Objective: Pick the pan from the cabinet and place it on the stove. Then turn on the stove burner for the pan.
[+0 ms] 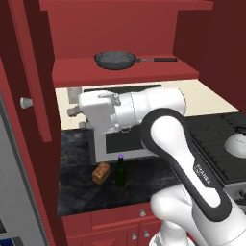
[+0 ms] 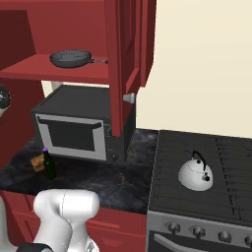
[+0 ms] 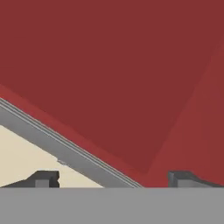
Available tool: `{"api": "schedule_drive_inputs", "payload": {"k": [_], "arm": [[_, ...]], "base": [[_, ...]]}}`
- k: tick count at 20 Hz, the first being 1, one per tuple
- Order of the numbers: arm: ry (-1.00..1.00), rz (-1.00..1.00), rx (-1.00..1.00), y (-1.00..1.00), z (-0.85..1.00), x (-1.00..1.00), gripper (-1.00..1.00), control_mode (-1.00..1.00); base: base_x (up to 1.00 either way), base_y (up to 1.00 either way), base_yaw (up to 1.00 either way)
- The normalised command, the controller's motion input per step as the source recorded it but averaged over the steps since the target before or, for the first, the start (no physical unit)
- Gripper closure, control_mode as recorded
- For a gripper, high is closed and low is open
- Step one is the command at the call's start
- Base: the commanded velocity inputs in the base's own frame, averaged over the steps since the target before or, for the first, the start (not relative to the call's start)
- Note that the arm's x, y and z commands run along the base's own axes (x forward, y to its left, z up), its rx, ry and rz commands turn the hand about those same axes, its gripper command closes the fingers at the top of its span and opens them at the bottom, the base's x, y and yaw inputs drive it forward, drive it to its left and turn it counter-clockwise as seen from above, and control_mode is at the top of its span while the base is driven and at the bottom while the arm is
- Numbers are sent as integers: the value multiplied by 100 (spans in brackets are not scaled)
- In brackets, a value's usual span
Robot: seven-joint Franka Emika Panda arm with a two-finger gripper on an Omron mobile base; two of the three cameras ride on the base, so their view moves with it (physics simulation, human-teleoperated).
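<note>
1. Gripper (image 3: pixel 113 179): in the hand view its two dark fingertips (image 3: pixel 43 178) rise at 7 and 5 o'clock, set wide apart, with nothing between them. Behind them lies a red cabinet surface crossed by a grey strip, with cream wall at 8 o'clock.
2. Arm (image 1: pixel 185 158): in the left base view the white arm with dark joints rises from 5 o'clock and bends toward the centre, in front of the microwave (image 1: pixel 120 139).
3. Pan (image 1: pixel 115 59): a dark grey frying pan rests flat on the open shelf of the red wall cabinet (image 1: pixel 125 72), at 12 o'clock in the left base view; its thin handle points toward 3 o'clock. In the right base view it sits at 10 o'clock.
4. Cabinet door (image 2: pixel 123 64): swung open, round silver knob at its lower edge.
5. Microwave: a black-and-silver box on the dark counter (image 2: pixel 98 182), directly under the shelf.
6. Green bottle (image 1: pixel 120 171) and a brown bread piece (image 1: pixel 101 172): standing just beside each other on the counter, in front of the microwave.
7. Stove (image 2: pixel 206 197): black gas cooktop at 4 o'clock in the right base view, round knobs along its steel front. A white domed kettle (image 2: pixel 195 174) stands on its grates.
</note>
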Motion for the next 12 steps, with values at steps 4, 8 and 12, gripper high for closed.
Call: {"api": "schedule_drive_inputs", "payload": {"k": [4, 8, 12], "arm": [[-30, 0, -14, -54, 13, -26, -100, -100], [-32, 0, -14, -57, 5, -18, -100, -100], [-36, 0, -17, -53, 1, -16, -100, -100]], "base": [[0, 0, 0], [0, 0, 0], [0, 0, 0]]}}
